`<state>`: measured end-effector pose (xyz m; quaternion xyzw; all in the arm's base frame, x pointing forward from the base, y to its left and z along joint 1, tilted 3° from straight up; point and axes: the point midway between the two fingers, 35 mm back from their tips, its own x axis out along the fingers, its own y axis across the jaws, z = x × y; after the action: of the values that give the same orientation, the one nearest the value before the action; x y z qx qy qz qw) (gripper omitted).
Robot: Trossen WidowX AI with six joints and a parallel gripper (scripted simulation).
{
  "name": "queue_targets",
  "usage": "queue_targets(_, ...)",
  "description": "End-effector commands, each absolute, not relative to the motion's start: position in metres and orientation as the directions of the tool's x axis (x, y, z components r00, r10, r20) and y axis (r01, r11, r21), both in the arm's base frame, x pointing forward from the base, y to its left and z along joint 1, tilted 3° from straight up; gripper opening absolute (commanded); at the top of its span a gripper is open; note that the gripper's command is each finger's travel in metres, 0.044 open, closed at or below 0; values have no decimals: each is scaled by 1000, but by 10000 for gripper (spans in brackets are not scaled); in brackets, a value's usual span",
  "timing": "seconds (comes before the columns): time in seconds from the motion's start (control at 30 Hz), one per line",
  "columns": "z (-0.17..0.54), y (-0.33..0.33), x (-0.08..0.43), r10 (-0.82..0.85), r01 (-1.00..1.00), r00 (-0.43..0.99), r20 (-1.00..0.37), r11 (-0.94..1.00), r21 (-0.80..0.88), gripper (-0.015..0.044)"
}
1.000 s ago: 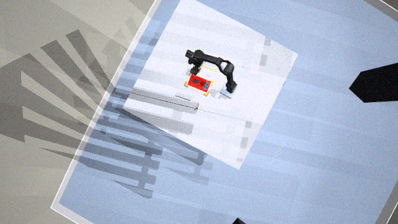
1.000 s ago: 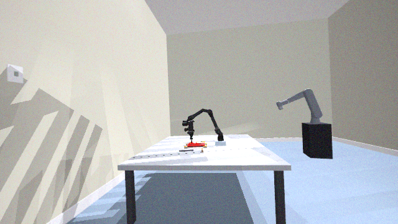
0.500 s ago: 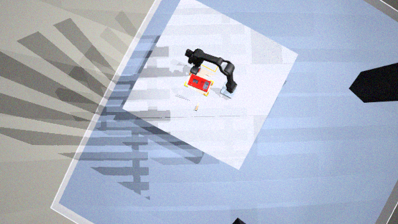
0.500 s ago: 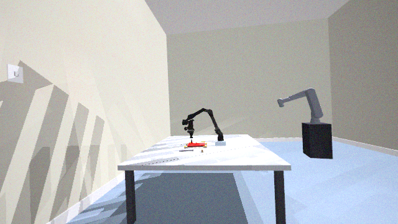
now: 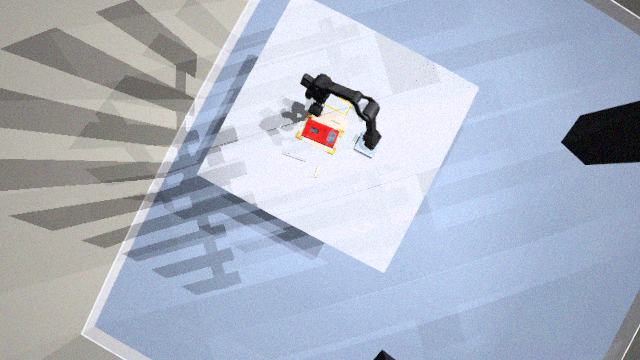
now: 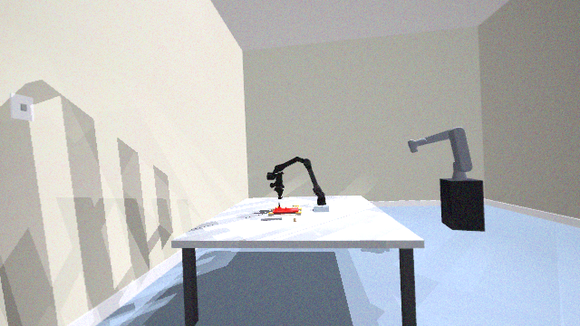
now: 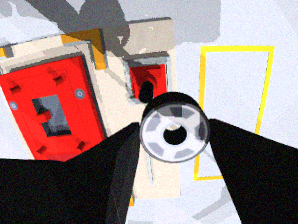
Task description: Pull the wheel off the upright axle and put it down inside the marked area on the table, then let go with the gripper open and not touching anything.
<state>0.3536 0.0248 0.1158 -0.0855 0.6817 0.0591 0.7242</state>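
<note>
Arm [image 5: 350, 97]: black, jointed, rising from a pale base block [image 5: 365, 146] on the bench [image 5: 425, 150] and bending over to point its hand straight down.

Hand [image 7: 174, 137]: two black fingers, partly closed and clamped on the wheel from either side. In the exterior view the hand [image 6: 279, 194] hangs above the red plate, not touching the bench.

Wheel [image 7: 174, 135]: round, with a dark rim, a pale grey face with darker segments and a dark hole at its middle. It is held between the fingers and carried in the air, seen face-on in the wrist view. It sits over the cream board, just beside the left edge of the yellow outline and outside it.

Marked area [image 7: 236, 110]: a yellow rectangular outline on the bench top, to the right of the wheel in the wrist view; only part of it [image 5: 338, 106] shows from the top, under the arm.

Red plate [image 5: 321, 133]: flat, with a grey cut-out [image 7: 52, 112], lying on a cream board [image 5: 330, 125] with yellow corner marks.

Small red block [image 7: 148, 79]: beyond the wheel in the wrist view, with a dark upright stub at its near edge; whether that is the axle cannot be told.

Loose pieces: a thin grey strip [image 5: 293, 156] and a small yellowish pin [image 5: 316, 171] on the bench, well apart from the hand.
</note>
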Motion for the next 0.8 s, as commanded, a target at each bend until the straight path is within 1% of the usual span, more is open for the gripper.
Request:
queue_targets(0.0,119,13,350,-28,-203,72,-997,978,-42,0)
queue_targets(0.77,125,-59,321,-34,-201,76,-997,978,-49,0)
